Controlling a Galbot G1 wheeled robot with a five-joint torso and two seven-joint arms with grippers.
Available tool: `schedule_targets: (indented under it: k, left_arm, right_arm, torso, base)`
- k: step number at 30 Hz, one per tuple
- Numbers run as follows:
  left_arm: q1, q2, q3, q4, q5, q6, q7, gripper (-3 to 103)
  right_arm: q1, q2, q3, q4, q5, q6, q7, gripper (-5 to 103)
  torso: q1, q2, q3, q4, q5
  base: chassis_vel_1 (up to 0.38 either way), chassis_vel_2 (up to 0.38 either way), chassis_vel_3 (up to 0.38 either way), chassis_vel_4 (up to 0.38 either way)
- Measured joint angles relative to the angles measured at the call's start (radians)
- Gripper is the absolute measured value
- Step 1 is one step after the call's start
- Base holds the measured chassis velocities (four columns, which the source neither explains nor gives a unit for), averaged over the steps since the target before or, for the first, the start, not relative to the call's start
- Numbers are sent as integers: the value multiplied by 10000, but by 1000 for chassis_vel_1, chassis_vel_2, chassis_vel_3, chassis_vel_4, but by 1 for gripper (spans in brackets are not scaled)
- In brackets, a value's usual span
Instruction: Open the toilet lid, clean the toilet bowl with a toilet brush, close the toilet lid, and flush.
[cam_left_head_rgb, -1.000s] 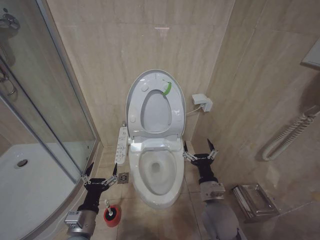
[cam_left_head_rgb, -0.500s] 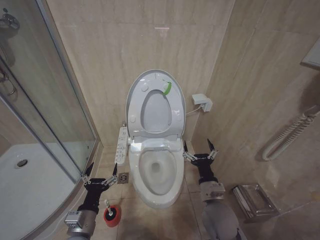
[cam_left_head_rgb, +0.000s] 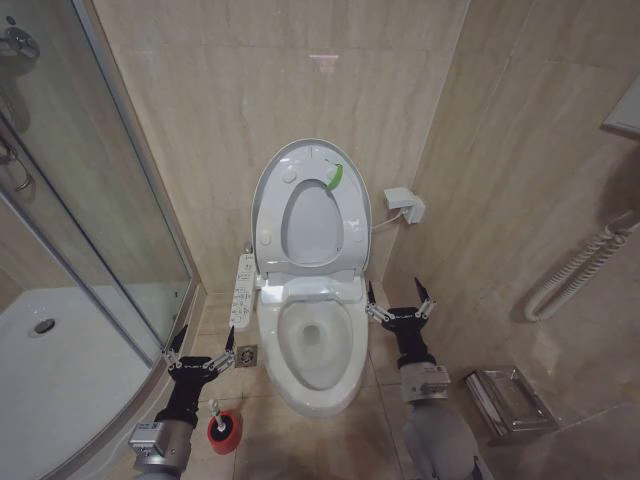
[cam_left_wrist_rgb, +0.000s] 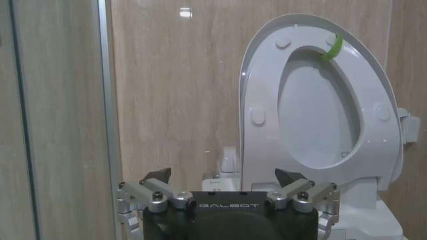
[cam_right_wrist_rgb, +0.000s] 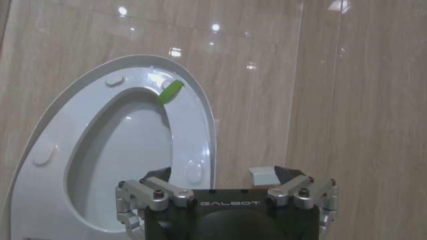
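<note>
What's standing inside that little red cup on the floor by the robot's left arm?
The small round red cup holder holds the toilet brush, its thin white stick handle rising upright beside the open left gripper. The bristle head is hidden inside the cup.

"What kind of room is this?"

"A small bathroom. See the white toilet bowl (cam_left_head_rgb: 312, 350) in the middle, with the toilet lid (cam_left_head_rgb: 311, 208) standing up against the wall?"

"Yes. And the glass on the left?"

"That is a shower door (cam_left_head_rgb: 85, 220) with a white shower floor (cam_left_head_rgb: 55, 370) behind it. The walls (cam_left_head_rgb: 250, 90) and floor are shiny tan tiles, and the toilet brush (cam_left_head_rgb: 222, 425) sits in its red cup."
</note>
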Motion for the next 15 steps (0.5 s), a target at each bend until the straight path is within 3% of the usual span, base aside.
schedule_targets:
  k: [7, 15]
  left_arm:
    - [-2, 0, 0, 0, 0, 0, 0, 100]
    - [0, 0, 0, 0, 0, 0, 0, 100]
  right_arm:
    - [1, 0, 0, 0, 0, 0, 0, 100]
    - [-1, 0, 0, 0, 0, 0, 0, 100]
  torso:
    - [5, 0, 2, 1, 0]
    - [-2, 0, 0, 0, -2]
  base:
    - [30, -40, -31, 28]
    - [187, -173, -176, 173]
